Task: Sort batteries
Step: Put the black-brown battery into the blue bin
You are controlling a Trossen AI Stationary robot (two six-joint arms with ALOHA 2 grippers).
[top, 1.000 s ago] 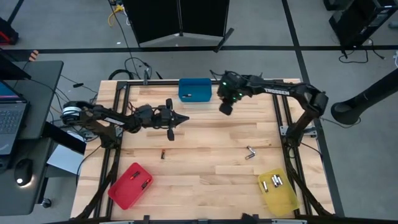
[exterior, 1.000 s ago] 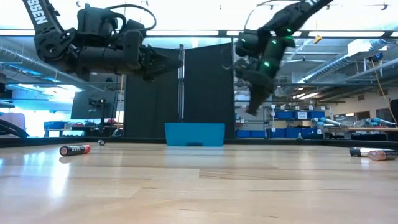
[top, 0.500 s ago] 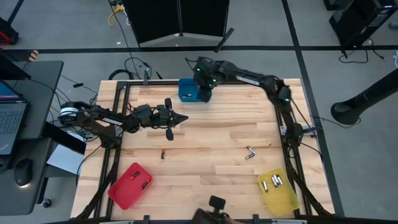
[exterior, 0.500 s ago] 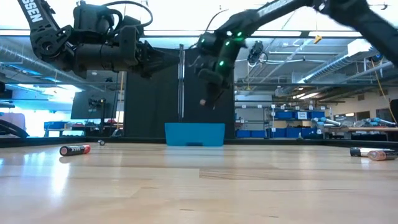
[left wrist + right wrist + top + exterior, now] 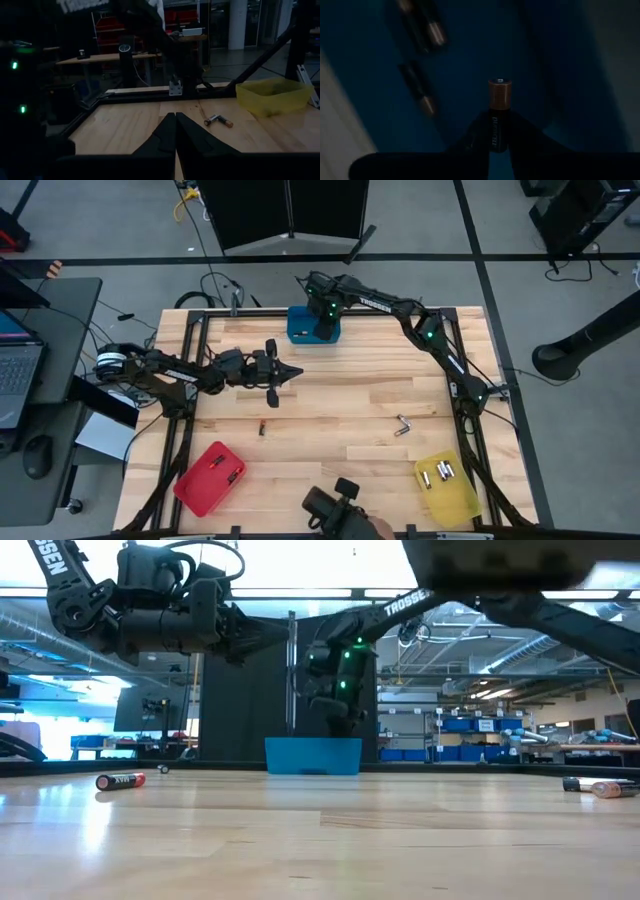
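Note:
My right gripper [image 5: 322, 322] hangs over the blue bin [image 5: 300, 332] at the table's far edge, shut on a dark battery with a copper end [image 5: 499, 94]. In the right wrist view three more batteries [image 5: 422, 27] [image 5: 418, 89] lie on the bin's floor. In the low view the gripper [image 5: 340, 725] stands just above the bin's rim [image 5: 312, 743]. My left gripper [image 5: 296, 371] is shut on nothing and waits level above the table's left half. Loose batteries lie on the wood: one [image 5: 263, 427] and a pair [image 5: 402, 424]. My right gripper pinches the battery by its dark body [image 5: 498, 131] between the two fingers. The battery lies along the fingers, and its copper end sticks out past their tips. The fingers come from above, pointing down into the blue bin. The battery is lifted clear of the bin floor.
A red bin [image 5: 205, 485] at the near left and a yellow bin [image 5: 452, 498] at the near right each hold batteries. A dark object [image 5: 338, 510] shows at the table's near edge. The black frame rails [image 5: 190, 420] run along both sides. Bare wood lies in the middle.
My right arm has swung from right of the blue bin toward the table's left and far edge, then come down over the bin, carrying the battery. The left arm has kept still. A dark object has come into view at the near edge.

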